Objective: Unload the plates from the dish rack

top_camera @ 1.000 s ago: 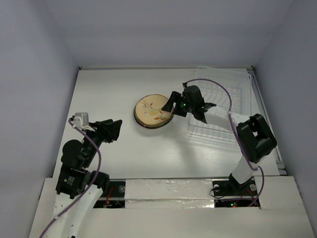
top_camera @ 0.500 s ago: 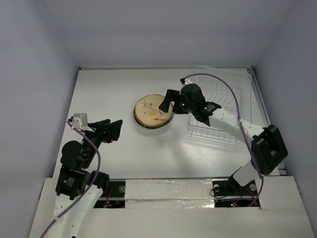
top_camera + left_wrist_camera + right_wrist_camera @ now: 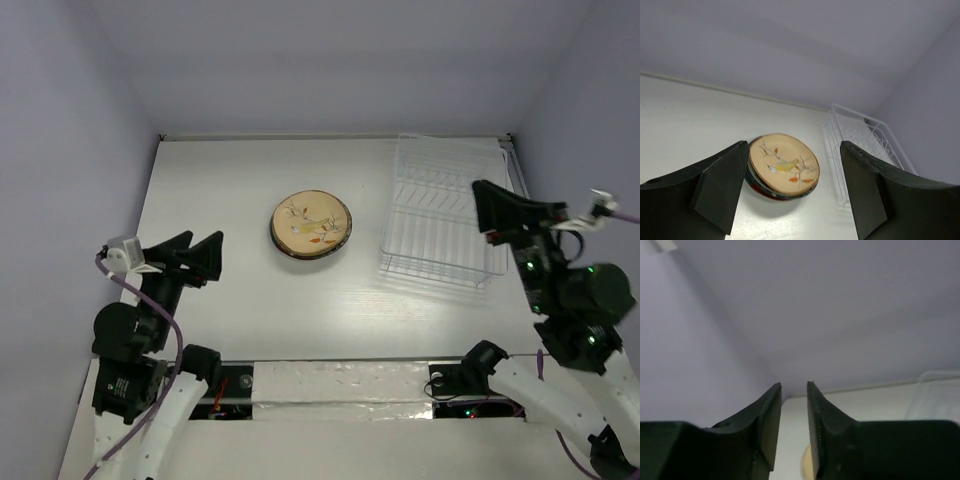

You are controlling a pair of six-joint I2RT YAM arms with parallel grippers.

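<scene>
A stack of plates (image 3: 312,225) lies flat on the white table, left of the dish rack; the top one is tan with a bird and leaf sprigs, and darker rims show beneath it. The left wrist view shows the stack (image 3: 782,167) too. The dish rack (image 3: 440,215), clear wire, stands at the right and holds no plates; it also shows in the left wrist view (image 3: 860,145). My left gripper (image 3: 203,240) is open and empty, left of the stack and pointing at it (image 3: 794,145). My right gripper (image 3: 487,202) is raised at the rack's right side, its jaws a narrow gap apart and empty (image 3: 794,385).
The table (image 3: 230,170) is walled by pale panels at the back and both sides. The rack's far end nears the back right corner. A taped strip (image 3: 340,380) runs along the near edge between the arm bases.
My right arm has pulled back from over the plate stack to the right, rising beside the rack, and its jaws have narrowed. My left arm has drawn back a little to the left.
</scene>
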